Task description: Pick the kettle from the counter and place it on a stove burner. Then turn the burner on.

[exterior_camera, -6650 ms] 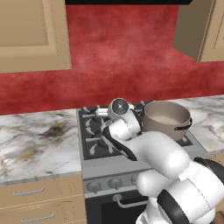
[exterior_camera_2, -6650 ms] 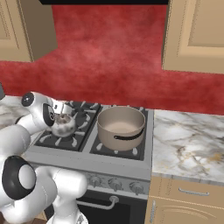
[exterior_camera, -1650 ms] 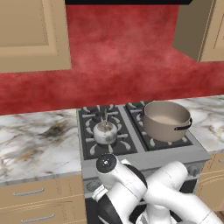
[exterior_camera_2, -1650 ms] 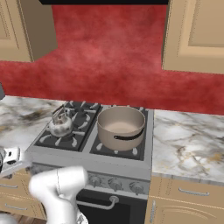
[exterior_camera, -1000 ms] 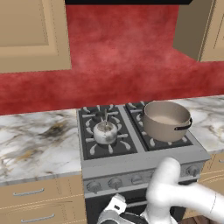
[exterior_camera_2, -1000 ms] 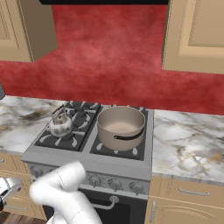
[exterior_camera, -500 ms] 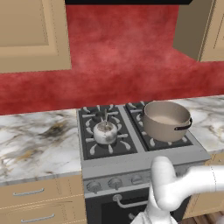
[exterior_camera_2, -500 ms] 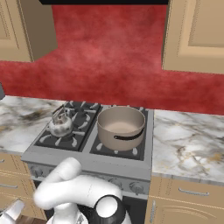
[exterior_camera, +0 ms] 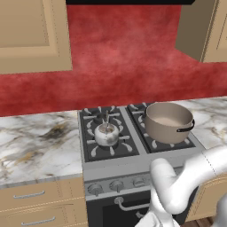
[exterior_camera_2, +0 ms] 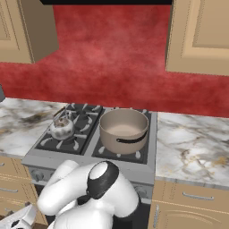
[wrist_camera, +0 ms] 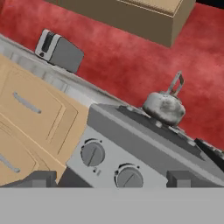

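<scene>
Gripper [wrist_camera: 112, 177] sat low facing the stove front, jaws wide apart, empty. Kettle [exterior_camera: 106, 135] stood on the near-left stove burner [exterior_camera: 107, 142]. Knob [wrist_camera: 92, 154]: rigid, small, likely smooth; pinch across its ridge.

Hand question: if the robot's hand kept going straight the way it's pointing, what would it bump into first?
Probably the stove front, near its two round knobs. The open hand points at that panel from low down; the kettle sits higher, on the burner behind. Depth is hard to judge.
</scene>
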You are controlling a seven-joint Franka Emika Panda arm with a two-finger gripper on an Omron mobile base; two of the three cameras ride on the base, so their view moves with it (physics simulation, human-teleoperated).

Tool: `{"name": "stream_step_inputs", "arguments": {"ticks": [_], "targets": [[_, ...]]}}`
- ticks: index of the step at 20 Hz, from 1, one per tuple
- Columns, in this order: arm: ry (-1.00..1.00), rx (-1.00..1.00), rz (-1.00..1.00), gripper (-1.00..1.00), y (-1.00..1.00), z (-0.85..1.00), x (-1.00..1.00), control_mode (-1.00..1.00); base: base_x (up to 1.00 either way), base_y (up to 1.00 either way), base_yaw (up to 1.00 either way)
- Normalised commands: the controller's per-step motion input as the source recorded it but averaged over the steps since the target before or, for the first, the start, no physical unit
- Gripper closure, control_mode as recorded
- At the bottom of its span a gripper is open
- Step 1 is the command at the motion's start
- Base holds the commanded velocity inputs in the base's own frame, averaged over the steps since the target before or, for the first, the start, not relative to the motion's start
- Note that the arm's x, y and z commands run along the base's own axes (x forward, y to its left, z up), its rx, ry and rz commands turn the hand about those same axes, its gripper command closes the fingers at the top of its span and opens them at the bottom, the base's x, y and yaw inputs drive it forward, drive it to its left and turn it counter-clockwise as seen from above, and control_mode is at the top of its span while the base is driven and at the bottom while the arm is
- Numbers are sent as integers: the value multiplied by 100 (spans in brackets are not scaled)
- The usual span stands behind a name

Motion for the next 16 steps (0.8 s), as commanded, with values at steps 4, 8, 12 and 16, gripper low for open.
{"name": "stream_step_inputs", "arguments": {"ticks": [4,8,12,16], "targets": [[0,23,0,-100,0,0,0,-100,0,0,0],[0,25,-2,-100,-7,0,0,-100,0,0,0],[3,52,-7,-100,-11,0,0,-100,0,0,0],[3,22,-2,-100,-3,0,0,-100,0,0,0]]}}
